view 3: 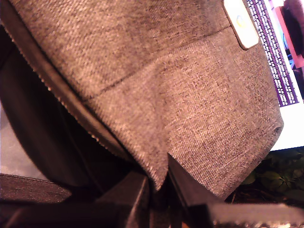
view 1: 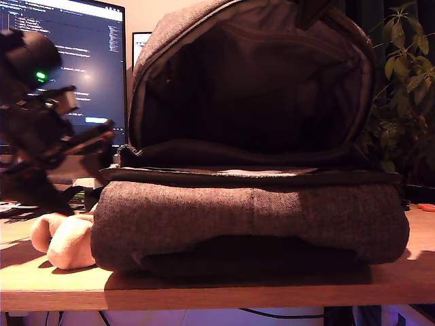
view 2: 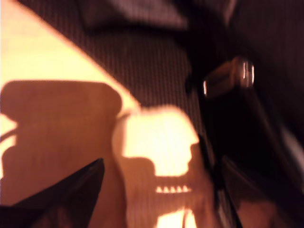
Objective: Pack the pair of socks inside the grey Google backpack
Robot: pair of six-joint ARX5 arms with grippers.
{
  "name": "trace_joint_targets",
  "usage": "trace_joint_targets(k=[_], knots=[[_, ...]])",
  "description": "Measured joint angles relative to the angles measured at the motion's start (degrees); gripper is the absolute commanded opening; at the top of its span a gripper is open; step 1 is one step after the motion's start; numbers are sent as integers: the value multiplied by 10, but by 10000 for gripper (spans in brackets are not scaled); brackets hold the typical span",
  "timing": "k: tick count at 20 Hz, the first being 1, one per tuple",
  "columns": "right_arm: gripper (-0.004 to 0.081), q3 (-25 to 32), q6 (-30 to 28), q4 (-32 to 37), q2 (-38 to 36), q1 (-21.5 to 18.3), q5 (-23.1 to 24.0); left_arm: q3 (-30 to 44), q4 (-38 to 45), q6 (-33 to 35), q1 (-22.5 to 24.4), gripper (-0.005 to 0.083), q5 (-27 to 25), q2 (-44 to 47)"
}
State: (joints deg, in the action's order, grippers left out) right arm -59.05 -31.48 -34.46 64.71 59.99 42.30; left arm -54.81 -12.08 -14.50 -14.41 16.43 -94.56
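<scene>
The grey Google backpack [view 1: 251,210] lies on the wooden table with its top flap [view 1: 173,30] lifted, so the dark lining shows. My second gripper [view 3: 159,185] is shut on the flap's edge, with the herringbone fabric [view 3: 190,109] and white patch [view 3: 241,21] just beyond it. The pair of socks [view 1: 64,241], a pinkish-cream bundle, rests on the table against the bag at the exterior view's left. My first gripper [view 1: 102,136] hovers above the socks, blurred. In its wrist view the gripper [view 2: 161,161] is open and the socks show between and beyond its fingers.
A lit monitor [view 1: 81,54] stands behind the first arm. A leafy plant [view 1: 404,75] fills the exterior view's right. The table's front edge [view 1: 217,288] runs just below the bag. A small orange object [view 1: 427,207] lies at the far right.
</scene>
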Motion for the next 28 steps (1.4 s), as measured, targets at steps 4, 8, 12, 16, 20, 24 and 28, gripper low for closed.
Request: trace_joint_targets(k=[4, 8, 12, 16, 20, 24, 28], knots=[[-13, 0, 0, 6, 0, 0, -2, -16, -13, 0, -11, 712, -8, -24], [-13, 0, 0, 10, 0, 0, -2, -19, -29, 6, -13, 701, -29, -38], [-13, 0, 0, 15, 0, 0, -4, -20, -47, 17, -13, 450, -40, -38], [-13, 0, 0, 23, 0, 0, -6, -20, -46, 21, -13, 51, -34, -38], [-13, 0, 0, 23, 0, 0, -6, -30, -65, 27, -13, -23, -30, -38], [-13, 0, 0, 24, 0, -3, -8, -38, -119, 47, -12, -23, -26, -21], [-13, 0, -3, 32, 0, -5, -14, -38, -144, 72, -12, -24, -26, 63]])
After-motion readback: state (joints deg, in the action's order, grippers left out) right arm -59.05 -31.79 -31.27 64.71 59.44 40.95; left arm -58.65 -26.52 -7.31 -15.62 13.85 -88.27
